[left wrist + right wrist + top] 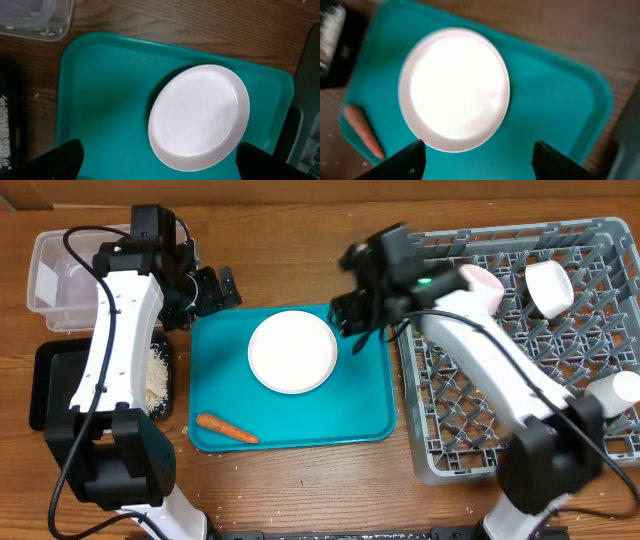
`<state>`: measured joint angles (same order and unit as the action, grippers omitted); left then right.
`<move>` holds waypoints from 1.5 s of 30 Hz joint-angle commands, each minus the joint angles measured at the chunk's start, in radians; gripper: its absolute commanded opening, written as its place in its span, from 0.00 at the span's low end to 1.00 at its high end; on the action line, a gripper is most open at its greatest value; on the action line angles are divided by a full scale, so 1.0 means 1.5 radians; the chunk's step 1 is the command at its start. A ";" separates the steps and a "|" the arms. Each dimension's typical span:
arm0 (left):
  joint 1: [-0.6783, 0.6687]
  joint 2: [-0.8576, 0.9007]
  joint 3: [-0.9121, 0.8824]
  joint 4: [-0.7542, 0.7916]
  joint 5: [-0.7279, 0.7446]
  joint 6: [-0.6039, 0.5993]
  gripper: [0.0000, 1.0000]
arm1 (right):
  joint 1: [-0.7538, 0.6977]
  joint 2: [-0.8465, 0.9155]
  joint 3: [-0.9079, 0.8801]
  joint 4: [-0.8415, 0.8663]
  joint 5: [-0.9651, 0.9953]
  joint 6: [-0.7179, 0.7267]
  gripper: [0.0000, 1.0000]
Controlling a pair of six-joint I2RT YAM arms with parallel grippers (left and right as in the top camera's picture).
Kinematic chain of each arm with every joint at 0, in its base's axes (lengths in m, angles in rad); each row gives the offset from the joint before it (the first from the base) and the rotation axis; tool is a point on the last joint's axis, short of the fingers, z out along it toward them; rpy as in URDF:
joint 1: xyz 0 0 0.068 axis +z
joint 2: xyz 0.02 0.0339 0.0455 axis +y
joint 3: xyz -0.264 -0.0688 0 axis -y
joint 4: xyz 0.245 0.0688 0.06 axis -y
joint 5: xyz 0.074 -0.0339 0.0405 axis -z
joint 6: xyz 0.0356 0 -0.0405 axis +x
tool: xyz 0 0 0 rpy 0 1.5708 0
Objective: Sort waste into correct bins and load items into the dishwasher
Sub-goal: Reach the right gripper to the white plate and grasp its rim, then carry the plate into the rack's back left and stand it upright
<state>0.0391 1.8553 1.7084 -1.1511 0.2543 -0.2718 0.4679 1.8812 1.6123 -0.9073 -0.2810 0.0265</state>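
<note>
A round white plate (292, 351) (200, 117) (454, 87) lies on the teal tray (370, 400). A small orange carrot (227, 428) (362, 130) rests near the tray's front left corner. My left gripper (205, 292) (160, 162) hovers at the tray's back left corner, open and empty. Over the tray's back right part, beside the plate, my right gripper (350, 310) (479, 157) is also open with nothing between its fingers. The grey dish rack (520, 380) holds a pink bowl (482, 285), a white bowl (548, 288) and a white cup (615, 392).
A clear plastic tub (60, 280) (35, 20) stands at the back left. In front of it is a black tray (60, 380) with white crumbs (155, 380) on its right side. The rack fills the table's right side.
</note>
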 commanded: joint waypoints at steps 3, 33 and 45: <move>-0.005 -0.007 0.007 -0.001 0.018 -0.011 0.98 | 0.011 0.066 0.007 0.001 0.017 0.005 0.70; -0.014 -0.007 0.007 0.002 0.018 -0.010 0.98 | -0.022 0.147 0.103 -0.046 0.043 0.052 0.04; -0.014 -0.007 0.007 0.007 0.018 -0.008 0.98 | -0.179 -0.035 0.206 -0.137 0.336 0.032 0.04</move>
<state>0.0257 1.8553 1.7084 -1.1442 0.2699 -0.2821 0.2344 1.8957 1.8999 -1.0950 0.0036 0.0959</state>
